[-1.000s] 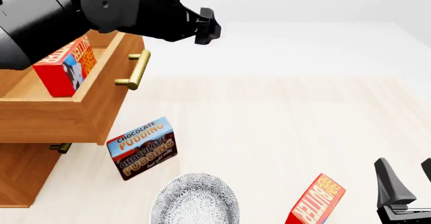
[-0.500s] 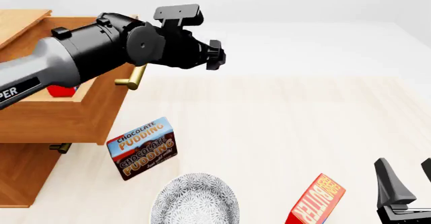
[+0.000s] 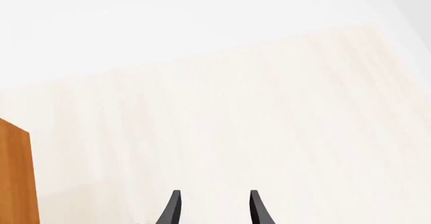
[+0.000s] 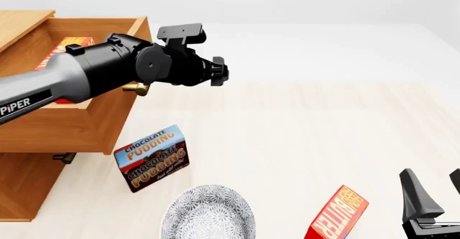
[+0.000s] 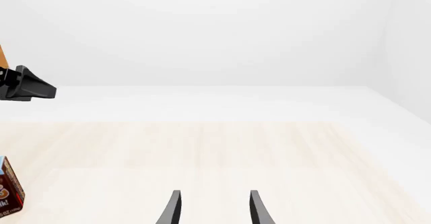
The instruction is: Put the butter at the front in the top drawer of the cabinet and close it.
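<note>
The cabinet (image 4: 21, 190) stands at the left with its top drawer (image 4: 86, 123) pulled open. One butter carton (image 4: 66, 46) is inside the drawer, partly hidden by my left arm. A second, identical butter carton (image 4: 336, 216) sits tilted at the table's front right. My left gripper (image 4: 217, 70) is open and empty, just right of the drawer's front, above the table. Its brass handle (image 4: 135, 89) is mostly hidden by the wrist. The left wrist view shows the spread fingertips (image 3: 173, 209) over bare table. My right gripper (image 4: 436, 193) is open and empty, right of the second carton.
A Chocolate Pudding box (image 4: 152, 157) stands in front of the drawer, and its edge shows in the right wrist view (image 5: 8, 193). A patterned white plate (image 4: 208, 216) lies at the front edge. The lower drawer's handle (image 4: 63, 157) shows below. The cabinet's side (image 3: 15, 176) shows in the left wrist view.
My left arm has lowered, its gripper ending right of the drawer front. The butter in the drawer has not moved. The right arm is still.
</note>
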Robot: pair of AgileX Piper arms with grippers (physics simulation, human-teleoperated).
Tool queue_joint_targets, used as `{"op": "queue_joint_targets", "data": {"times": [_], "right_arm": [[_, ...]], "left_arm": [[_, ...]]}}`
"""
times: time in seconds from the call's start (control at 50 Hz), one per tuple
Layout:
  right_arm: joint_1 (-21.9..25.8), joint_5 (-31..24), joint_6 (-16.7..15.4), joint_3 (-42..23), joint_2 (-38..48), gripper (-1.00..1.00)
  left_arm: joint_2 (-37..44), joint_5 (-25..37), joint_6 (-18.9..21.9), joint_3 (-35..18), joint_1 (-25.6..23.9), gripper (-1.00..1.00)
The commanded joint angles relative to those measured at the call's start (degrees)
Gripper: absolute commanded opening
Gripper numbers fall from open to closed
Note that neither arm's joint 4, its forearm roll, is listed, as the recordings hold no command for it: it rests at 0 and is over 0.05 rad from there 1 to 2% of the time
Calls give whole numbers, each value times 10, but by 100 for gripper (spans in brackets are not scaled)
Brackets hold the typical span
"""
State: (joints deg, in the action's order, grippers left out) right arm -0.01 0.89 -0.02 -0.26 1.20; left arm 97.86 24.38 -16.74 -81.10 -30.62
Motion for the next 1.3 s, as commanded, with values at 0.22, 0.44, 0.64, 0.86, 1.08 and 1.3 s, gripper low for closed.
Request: {"op": "queue_joint_targets", "data": {"times": [0.22, 0.44, 0.64, 0.86, 1.08, 1.3], "right_arm": [[0, -3, 0, 1, -4, 100], [0, -3, 0, 1, -4, 100], [0, -3, 0, 1, -4, 100], [0, -3, 0, 1, -4, 100], [0, -3, 0, 1, -4, 100], [0, -3, 0, 1, -4, 100]], "left_arm": [[-11, -18, 0, 39, 24, 100], [-22, -23, -2, 62, 45, 100], [-35, -20, 1, 78, 60, 100], [-61, -11, 11, 97, 84, 100], [-73, -10, 15, 112, 97, 100], [-87, -1, 25, 121, 123, 100]]}}
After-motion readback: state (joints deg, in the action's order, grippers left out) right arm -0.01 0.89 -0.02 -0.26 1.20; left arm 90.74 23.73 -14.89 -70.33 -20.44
